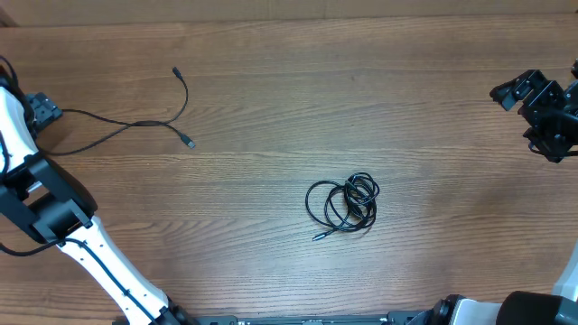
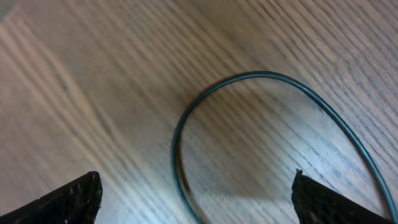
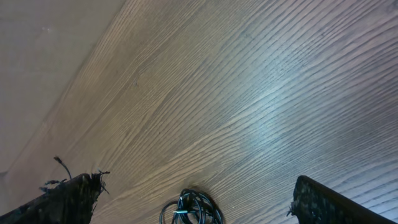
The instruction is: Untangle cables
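Jaws, left: spread wide, gripping nothing; a curved stretch of the loose cable (image 2: pixel 249 76) lies on the wood between the two tips. Jaws, right: spread wide, empty, held above the far right edge, well apart from both cables. Tabletop (image 1: pixel 271 63): brown wood with a streaked grain, filling most of each view. Loose cable, overhead: thin, black and wavy, upper left, two small plug ends showing. Coil (image 1: pixel 343 206): thin black cord bunched in tangled loops, right of centre, one plug end poking out lower left.
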Robot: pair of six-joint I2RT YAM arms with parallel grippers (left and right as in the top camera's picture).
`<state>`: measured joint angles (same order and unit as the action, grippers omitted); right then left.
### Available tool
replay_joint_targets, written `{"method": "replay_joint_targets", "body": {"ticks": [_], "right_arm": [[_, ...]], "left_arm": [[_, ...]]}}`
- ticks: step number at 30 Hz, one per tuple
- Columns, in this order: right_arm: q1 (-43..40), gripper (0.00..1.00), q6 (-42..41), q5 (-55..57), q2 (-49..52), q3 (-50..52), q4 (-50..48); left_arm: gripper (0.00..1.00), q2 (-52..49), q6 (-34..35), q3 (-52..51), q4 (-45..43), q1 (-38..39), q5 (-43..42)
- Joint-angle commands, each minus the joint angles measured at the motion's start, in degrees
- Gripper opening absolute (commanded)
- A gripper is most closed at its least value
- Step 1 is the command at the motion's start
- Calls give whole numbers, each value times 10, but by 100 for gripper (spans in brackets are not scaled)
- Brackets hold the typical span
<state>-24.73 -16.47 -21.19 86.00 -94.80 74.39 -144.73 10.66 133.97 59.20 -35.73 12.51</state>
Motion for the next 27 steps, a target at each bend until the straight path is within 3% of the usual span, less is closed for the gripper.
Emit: {"method": "replay_joint_targets", "body": {"ticks": [1, 6, 12, 20, 27], "right_arm": [[3, 100, 3, -3, -3, 0, -1], [3, 100, 3, -3, -3, 0, 6], [3, 100, 3, -3, -3, 0, 10], [3, 100, 3, 2, -3, 0, 16], [3, 100, 3, 2, -3, 0, 20]], "left_arm": [[98, -35, -35, 3, -12, -1, 6], [99, -59, -39, 3, -23, -13, 21], [97, -64, -56, 3, -30, -40, -59], [72, -68, -81, 2, -24, -75, -156], [48, -69, -110, -8, -25, -86, -186]]}}
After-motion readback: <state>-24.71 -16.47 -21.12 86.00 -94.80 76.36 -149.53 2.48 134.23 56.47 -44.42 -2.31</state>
